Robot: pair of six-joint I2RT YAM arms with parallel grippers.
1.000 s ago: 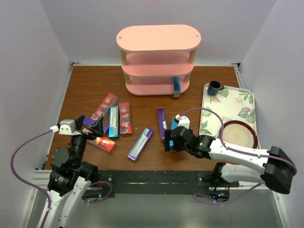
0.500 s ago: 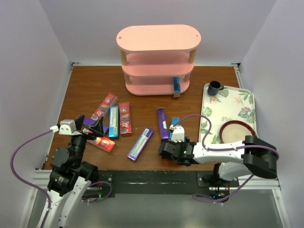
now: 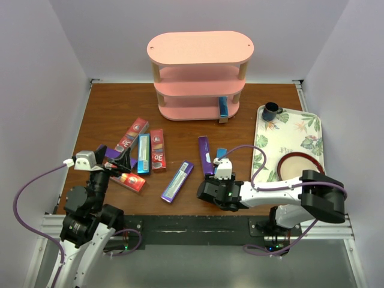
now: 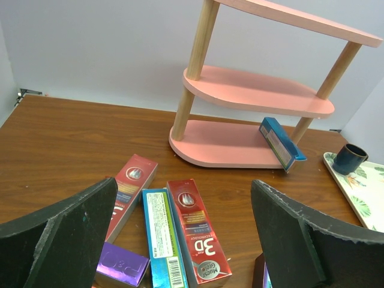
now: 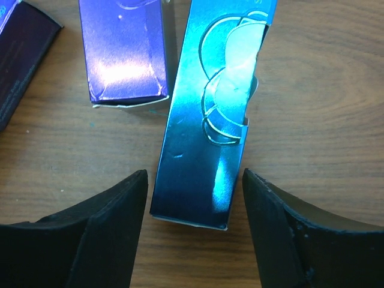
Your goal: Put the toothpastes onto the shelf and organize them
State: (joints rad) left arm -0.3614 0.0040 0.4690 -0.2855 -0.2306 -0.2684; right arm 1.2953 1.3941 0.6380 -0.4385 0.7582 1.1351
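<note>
Pickup of the blue carton point(image 5: 207, 120) at 6 o'clock on the table point(image 3: 108, 114) is begun: right fingers point(image 5: 108, 228) are set half-open astride it, not yet gripping; left fingers point(image 4: 66, 240) spread, empty. Closure, then carriage to the shelf point(image 3: 201, 48), is needed.

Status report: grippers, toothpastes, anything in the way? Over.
Left gripper open over the pile. Right gripper open, astride a blue carton, not gripping yet. One blue box on the shelf, bottom tier. Purple carton close beside the target.
</note>
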